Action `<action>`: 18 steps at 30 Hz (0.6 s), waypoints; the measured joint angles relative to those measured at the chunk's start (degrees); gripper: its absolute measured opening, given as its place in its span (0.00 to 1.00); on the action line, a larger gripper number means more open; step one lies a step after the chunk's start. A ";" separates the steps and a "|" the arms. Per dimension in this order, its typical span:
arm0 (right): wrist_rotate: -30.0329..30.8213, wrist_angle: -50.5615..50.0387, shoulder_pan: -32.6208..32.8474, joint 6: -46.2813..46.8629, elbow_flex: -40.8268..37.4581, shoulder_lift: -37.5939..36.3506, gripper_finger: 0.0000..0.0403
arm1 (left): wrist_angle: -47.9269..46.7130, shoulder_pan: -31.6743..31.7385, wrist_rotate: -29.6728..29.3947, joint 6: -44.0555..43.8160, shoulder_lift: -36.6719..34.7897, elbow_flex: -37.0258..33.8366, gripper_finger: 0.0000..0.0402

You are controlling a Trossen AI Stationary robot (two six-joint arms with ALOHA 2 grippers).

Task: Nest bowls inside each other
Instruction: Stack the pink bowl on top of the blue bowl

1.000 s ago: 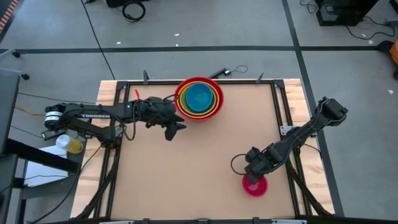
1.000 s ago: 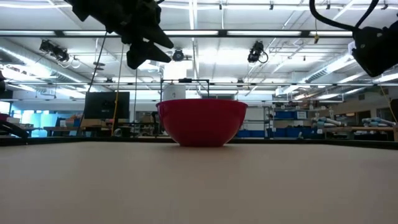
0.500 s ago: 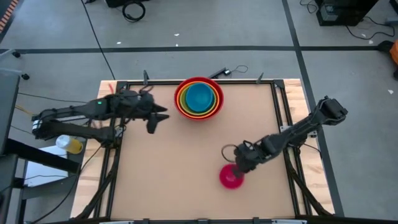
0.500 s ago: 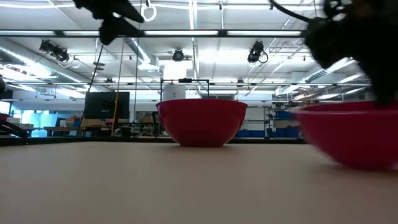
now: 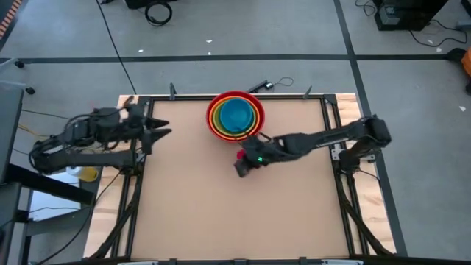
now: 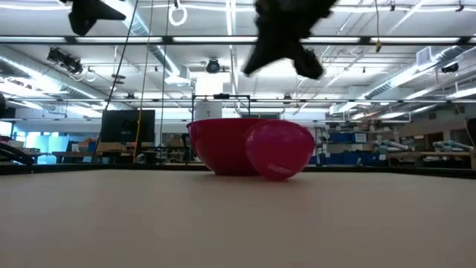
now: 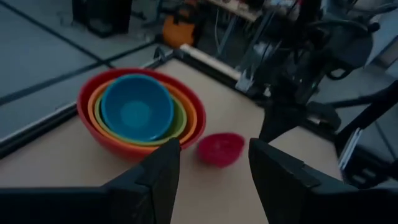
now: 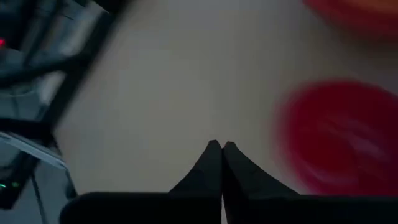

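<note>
Beside the stack of nested bowls (image 5: pixel 235 116) at the far middle of the surface (image 5: pixel 221 206), the small pink bowl (image 7: pixel 220 149) lies just next to the red outer bowl, close enough to look touching in the low view, though I can't say for sure. It's tipped onto its side there, rounded underside facing the low camera. The right gripper (image 5: pixel 243 166) hangs over that spot with its fingers (image 8: pixel 214 163) clenched flat together on nothing; the pink bowl sits off to one side of them in the right wrist view, not between them. So the last bowl is at the stack but not in it, and that's the step in hand.

Over at the left edge of the surface, the left gripper (image 5: pixel 158 126) waits with its fingers (image 7: pixel 165 180) spread apart and empty, looking across at the stack.

Next move, as I read it: the right fingers must part, take the pink bowl by its rim, lift it clear of the red wall and lower it mouth-up into the blue bowl (image 5: pixel 235 115) at the centre. With the bowl on its side, getting hold of the rim looks awkward.
</note>
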 joint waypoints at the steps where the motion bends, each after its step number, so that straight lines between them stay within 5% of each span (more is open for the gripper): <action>1: 0.69 0.06 -0.69 -2.08 2.52 1.48 0.00 | 0.06 0.00 -0.16 0.00 -0.78 0.00 0.48; 12: 0.58 -0.78 -8.70 -14.98 23.70 13.98 0.01 | -3.76 0.00 -0.18 -1.14 -4.42 -0.02 0.48; 18: 4.95 -19.58 -9.82 -14.94 27.86 11.78 0.05 | -6.77 0.00 -0.25 -1.75 -4.62 -0.06 0.48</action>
